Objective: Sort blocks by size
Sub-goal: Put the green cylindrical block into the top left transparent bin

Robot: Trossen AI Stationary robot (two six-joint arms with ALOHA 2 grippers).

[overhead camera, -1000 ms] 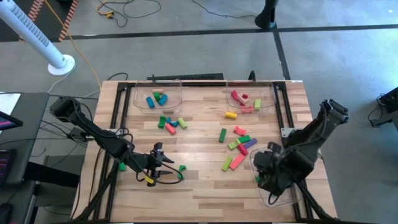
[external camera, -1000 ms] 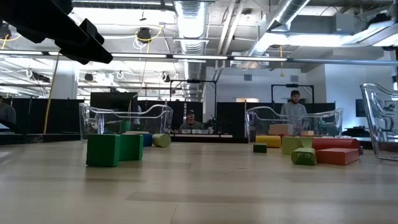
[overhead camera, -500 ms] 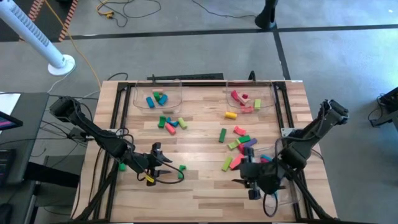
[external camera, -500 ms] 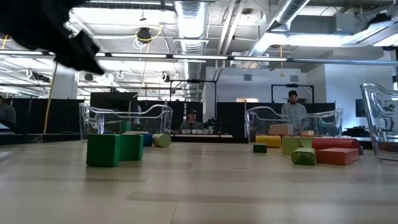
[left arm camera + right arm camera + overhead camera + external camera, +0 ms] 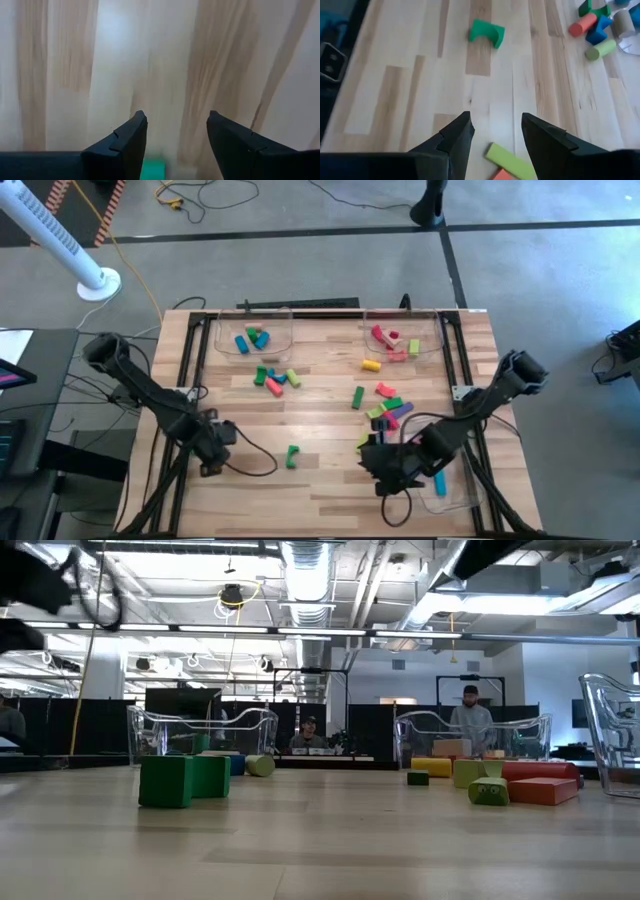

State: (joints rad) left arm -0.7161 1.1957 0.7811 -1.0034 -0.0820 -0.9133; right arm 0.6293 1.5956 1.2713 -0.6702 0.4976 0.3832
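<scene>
Meanwhile the right claw (image 5: 383,467) hovers spread and empty over the near right tabletop (image 5: 320,405), a lime bar (image 5: 510,161) just beside its fingertips. Farther left, the left claw (image 5: 212,448) hangs spread near the tabletop's left edge. Loose blocks (image 5: 385,408) lie mid-tabletop; others sit in the far trays (image 5: 252,338).

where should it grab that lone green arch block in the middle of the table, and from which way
Take the green arch block across its two flat faces, coming straight down from above. It lies alone on bare table, so fingers can drop on either side. Avoid pinching across the notch, since that curved cutout gives the pads little to press on. The right end effector, open and already facing it, looks best placed.
</scene>
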